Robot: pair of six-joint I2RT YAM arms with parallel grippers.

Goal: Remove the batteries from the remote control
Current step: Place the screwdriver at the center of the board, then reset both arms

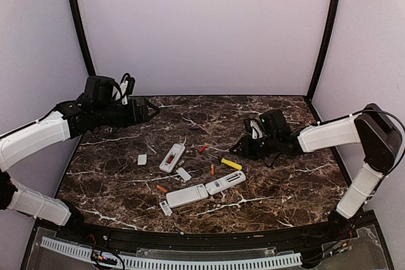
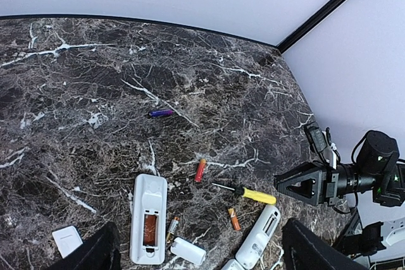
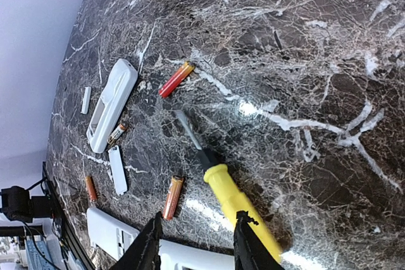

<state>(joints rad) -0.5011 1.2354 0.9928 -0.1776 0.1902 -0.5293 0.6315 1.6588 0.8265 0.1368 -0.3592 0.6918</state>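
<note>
Scene: Two robot arms are working over a dark marble table [image 1: 285,175] strewn with white remotes, small white covers [image 1: 142,159] and loose batteries.

Batteries: Slim orange-to-red cells are lying loose around the centre of the overhead frame. A red battery [image 1: 203,148] is sitting up and left of the screwdriver [image 1: 231,164]. An orange battery [image 1: 212,169] is lying just below it, and a third cell [image 1: 162,188] is lying lower left, near the paired remotes [image 1: 186,195].

Open remote: The open remote [image 1: 172,157] is lying left of centre with its bay uncovered. Something orange is showing inside, though whether it is a seated cell cannot be told. A fourth cell [image 2: 173,227] is resting just beside its edge.

Left gripper: The left gripper [image 1: 152,110] is hanging over the upper left of the table, jaws spread wide and carrying nothing.

Right gripper: The right gripper [image 3: 199,216] is hovering low, right of centre. Its fingers are standing apart with nothing clamped between them, and the yellow screwdriver handle is lying on the marble just beside one finger.

Handling: The cells are looking light, rigid and smooth, so they are likely to roll on the polished stone or squirt from a pinch. The safest hold is probably across the middle of the barrel, with the fingers closing square to its length. Any cell sitting in the bay will probably need lifting at one end first.
</note>
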